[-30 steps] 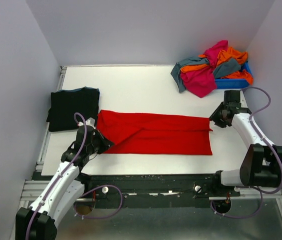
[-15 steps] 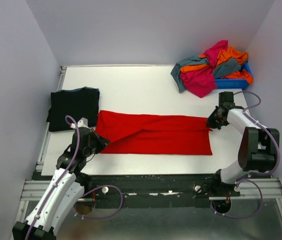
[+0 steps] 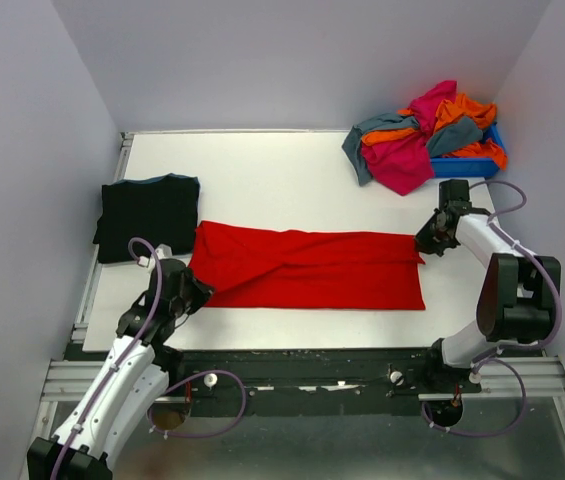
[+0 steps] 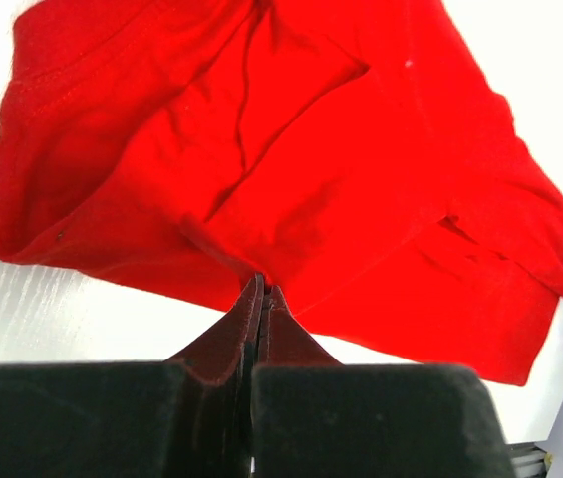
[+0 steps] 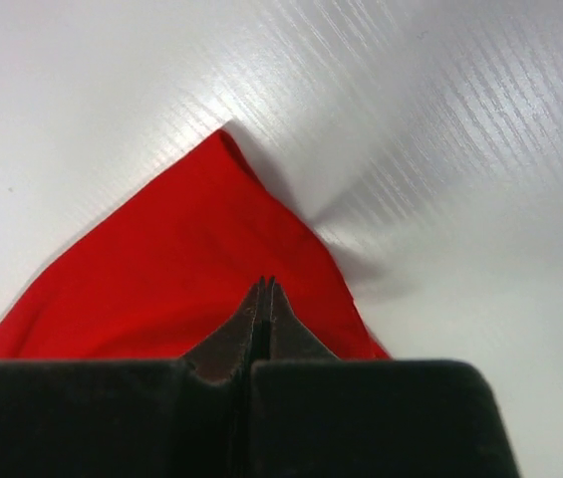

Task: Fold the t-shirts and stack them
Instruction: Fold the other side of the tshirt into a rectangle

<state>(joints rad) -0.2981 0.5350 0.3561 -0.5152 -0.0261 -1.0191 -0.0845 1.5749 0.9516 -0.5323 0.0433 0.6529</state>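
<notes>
While the red t-shirt [image 3: 312, 270] lay on the surface [image 3: 282, 180] | left pincer [image 4: 261, 291] clamped its edge | right pincer [image 5: 264, 289] clamped its corner

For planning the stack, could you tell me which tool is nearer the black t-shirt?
Left. The left tool pinches the red t-shirt beside the black t-shirt; the right tool pinches the red one's opposite end.

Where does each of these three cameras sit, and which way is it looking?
Top external: high behind the arms, looking down on the table; both arms and their bases show.
Left wrist: on the left arm, looking along the shut left gripper at the red t-shirt.
Right wrist: on the right arm, looking past the shut right gripper at its corner.
Shared: all three show the red t-shirt.
</notes>
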